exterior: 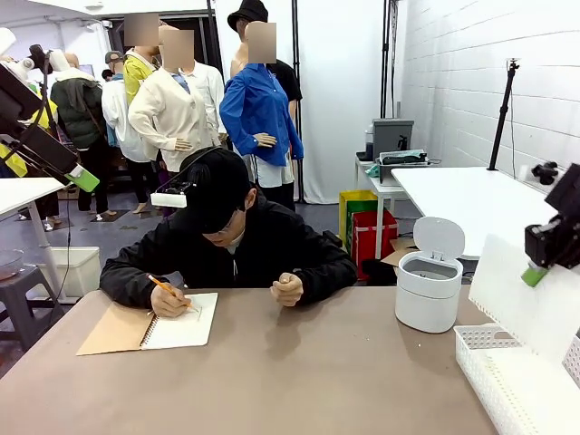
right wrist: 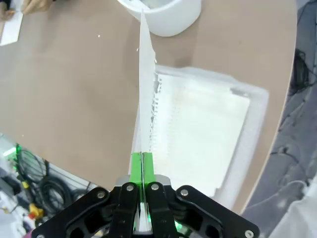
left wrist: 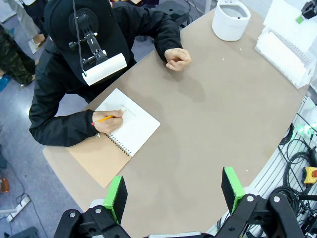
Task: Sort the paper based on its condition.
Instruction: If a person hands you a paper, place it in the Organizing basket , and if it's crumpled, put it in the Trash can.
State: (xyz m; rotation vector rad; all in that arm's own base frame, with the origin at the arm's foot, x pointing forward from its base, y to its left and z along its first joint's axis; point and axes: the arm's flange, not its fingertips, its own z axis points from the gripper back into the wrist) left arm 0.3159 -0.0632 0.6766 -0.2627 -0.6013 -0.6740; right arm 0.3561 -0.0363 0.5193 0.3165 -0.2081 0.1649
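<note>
A flat white sheet of paper hangs above the right end of the table, and my right gripper is shut on its upper edge. In the right wrist view the sheet runs edge-on away from the shut gripper, over the near rim of a white mesh basket. My left gripper is open and holds nothing, high above the table's near edge. The held sheet also appears far off in the left wrist view.
A white bin with its lid up stands left of the basket. At the far side a person writes with an orange pencil in a spiral notebook; the other hand rests as a fist on the table.
</note>
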